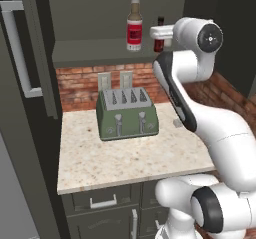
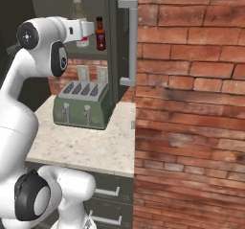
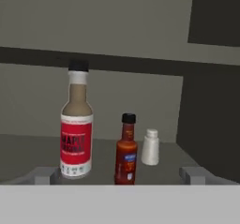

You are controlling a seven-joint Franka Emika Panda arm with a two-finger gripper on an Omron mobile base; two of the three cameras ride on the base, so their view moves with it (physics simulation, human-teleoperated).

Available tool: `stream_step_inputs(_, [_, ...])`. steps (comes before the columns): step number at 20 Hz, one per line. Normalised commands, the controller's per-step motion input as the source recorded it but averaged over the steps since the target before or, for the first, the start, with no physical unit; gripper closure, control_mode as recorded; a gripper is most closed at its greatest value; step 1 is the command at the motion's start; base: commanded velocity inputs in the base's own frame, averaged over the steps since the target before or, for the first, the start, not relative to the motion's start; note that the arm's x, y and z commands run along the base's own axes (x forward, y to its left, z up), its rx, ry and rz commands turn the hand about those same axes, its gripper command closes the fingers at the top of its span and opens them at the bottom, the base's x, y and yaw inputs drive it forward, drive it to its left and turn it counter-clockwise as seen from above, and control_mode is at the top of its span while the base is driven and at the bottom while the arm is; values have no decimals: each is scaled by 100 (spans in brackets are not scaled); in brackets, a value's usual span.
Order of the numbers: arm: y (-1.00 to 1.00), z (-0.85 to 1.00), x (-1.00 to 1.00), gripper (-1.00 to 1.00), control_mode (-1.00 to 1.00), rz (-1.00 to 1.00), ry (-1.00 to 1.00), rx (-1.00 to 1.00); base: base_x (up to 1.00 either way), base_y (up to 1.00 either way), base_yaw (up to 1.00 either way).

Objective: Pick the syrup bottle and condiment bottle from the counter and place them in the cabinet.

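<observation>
Both bottles look placed: the tall red-labelled syrup bottle [image 3: 77, 124] left of centre and the small red condiment bottle [image 3: 126, 150] beside it stand on the dark grey-green cabinet [image 3: 28, 148] shelf, my gripper [image 3: 122, 175] spread, empty.

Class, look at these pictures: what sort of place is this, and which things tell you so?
Most likely a kitchen: a green toaster on a stone counter, with a syrup bottle on the cabinet shelf.

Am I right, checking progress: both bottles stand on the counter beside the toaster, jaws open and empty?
No. The syrup bottle and condiment bottle stand on the cabinet shelf, as the hand view shows. The jaws are open and empty.
</observation>
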Motion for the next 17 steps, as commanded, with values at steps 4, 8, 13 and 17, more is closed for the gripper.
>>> stream_step_inputs(4, [15, 0, -54, -100, -100, -6, 15, -11, 0, 0, 0])
stream_step_inputs(8, [4, -9, -56, -100, -100, -4, 9, -7, 0, 0, 0])
stream_step_inputs(13, [0, -44, -58, -100, -100, 0, 1, -1, 0, 0, 0])
stream_step_inputs(17, [0, -45, -56, -100, -100, 0, 0, -1, 0, 0, 0])
